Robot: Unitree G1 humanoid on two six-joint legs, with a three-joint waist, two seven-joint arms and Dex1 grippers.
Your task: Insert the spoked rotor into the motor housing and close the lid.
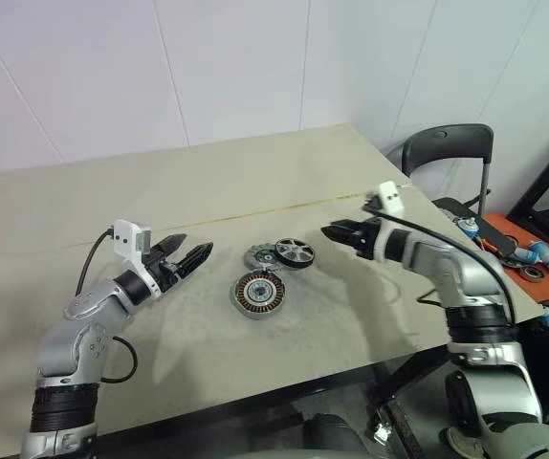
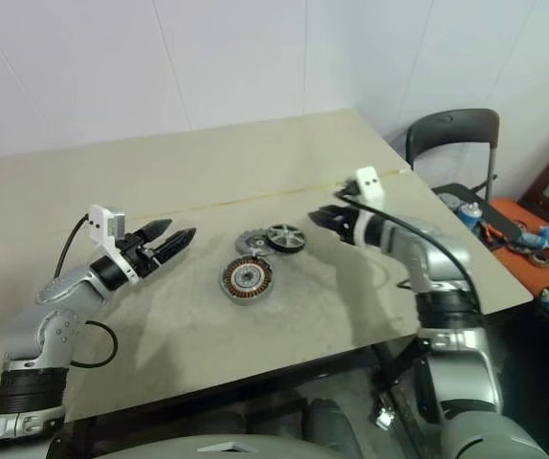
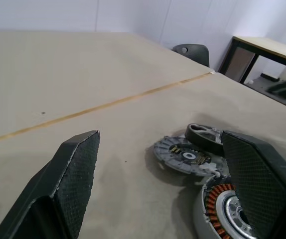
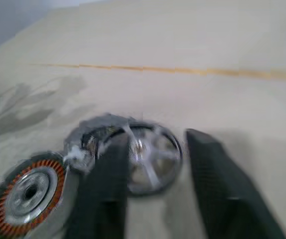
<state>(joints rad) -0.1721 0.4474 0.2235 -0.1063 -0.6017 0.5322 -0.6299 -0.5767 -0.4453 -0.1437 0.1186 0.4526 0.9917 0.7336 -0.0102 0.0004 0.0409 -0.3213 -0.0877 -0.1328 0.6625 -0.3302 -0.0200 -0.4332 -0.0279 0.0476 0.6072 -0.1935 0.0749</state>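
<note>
Three discs: clustered mid-table (image 1: 208, 182), none held
Motor housing (image 1: 258, 293): nearest the robot, copper windings showing, nothing in it
Spoked rotor (image 1: 294, 253): outside the housing, leaning on the lid (image 1: 261, 256) (overlapping its edge)
Left gripper (image 1: 196, 254): spread wide, empty, beside the discs
Right gripper (image 1: 337, 233): fingers parted, empty, just beside the rotor

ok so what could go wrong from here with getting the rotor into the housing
1. The spoked rotor leans on the edge of the lid, tilted, so a grab may slip or drag the lid along.
2. The lid and rotor sit close together beside the motor housing; the right gripper, fingers apart in its wrist view, might nudge a neighbour on approach.
3. A tilted rotor could jam on the housing's hub instead of seating flat.
</note>
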